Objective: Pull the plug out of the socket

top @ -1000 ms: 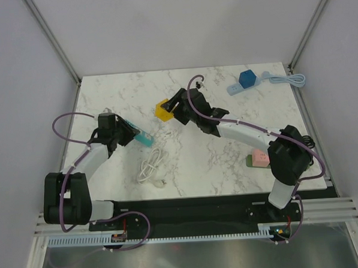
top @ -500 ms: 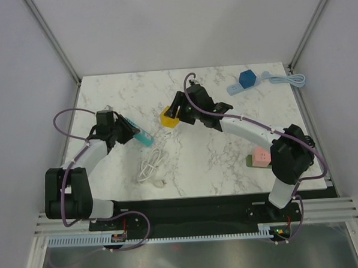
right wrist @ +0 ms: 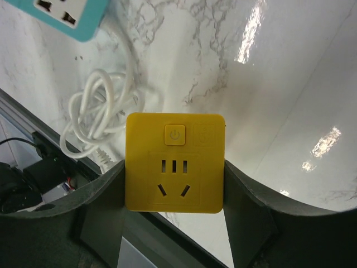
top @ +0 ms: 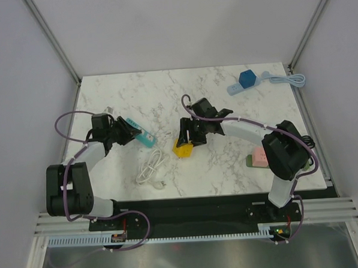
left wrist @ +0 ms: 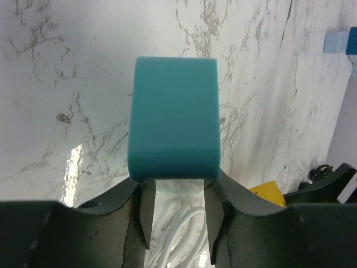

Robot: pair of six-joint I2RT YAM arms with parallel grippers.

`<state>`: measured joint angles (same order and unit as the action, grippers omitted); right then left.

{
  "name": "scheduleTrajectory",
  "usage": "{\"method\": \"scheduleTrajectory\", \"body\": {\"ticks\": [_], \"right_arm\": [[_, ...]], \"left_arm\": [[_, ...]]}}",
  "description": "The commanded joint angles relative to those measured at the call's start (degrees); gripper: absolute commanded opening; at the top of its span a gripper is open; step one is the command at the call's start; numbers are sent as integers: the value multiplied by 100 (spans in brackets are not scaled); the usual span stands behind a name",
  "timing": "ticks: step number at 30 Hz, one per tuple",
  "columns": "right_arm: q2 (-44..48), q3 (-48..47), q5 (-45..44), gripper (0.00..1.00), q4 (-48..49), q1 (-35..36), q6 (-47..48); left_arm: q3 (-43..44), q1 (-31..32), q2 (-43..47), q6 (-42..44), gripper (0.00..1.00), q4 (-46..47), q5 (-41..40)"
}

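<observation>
left gripper is sitting near the left edge of the counter, jaws closing down narrow on one end of the teal socket strip. in the left wrist view its fingers are pinching both sides of the strip's end, w/ the rest of the body sticking out away from the cam. right gripper is reaching to approx the middle of the counter, a bit toward the near edge, jaws spreading wide and clamping the yellow plug by two opposite sides. in the right wrist view the plug is filling the gap btwn the fingers, its face w/ a power button and outlet holes turning to the cam. plug and strip are sitting apart, bare marble showing btwn them; can't tell if the plug is touching the counter. a white cable is lying coiled near the near edge, just left of the plug. a blue cube is sitting on a pale blue strip near the far right corner, and a pink block is lying by the right edge.
</observation>
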<state>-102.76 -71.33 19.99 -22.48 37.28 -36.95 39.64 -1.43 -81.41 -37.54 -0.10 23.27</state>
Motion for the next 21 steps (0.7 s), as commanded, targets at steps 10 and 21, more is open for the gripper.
{"method": "scheduleTrajectory", "body": {"ticks": [10, 21], "right_arm": [[-341, -4, 488, 15, 173, -124, 452], [-385, 190, 559, 48, 543, -309, 618]], "left_arm": [[-352, -112, -314, 133, 2, 722, 486], [-308, -112, -314, 335, 2, 564, 310]]}}
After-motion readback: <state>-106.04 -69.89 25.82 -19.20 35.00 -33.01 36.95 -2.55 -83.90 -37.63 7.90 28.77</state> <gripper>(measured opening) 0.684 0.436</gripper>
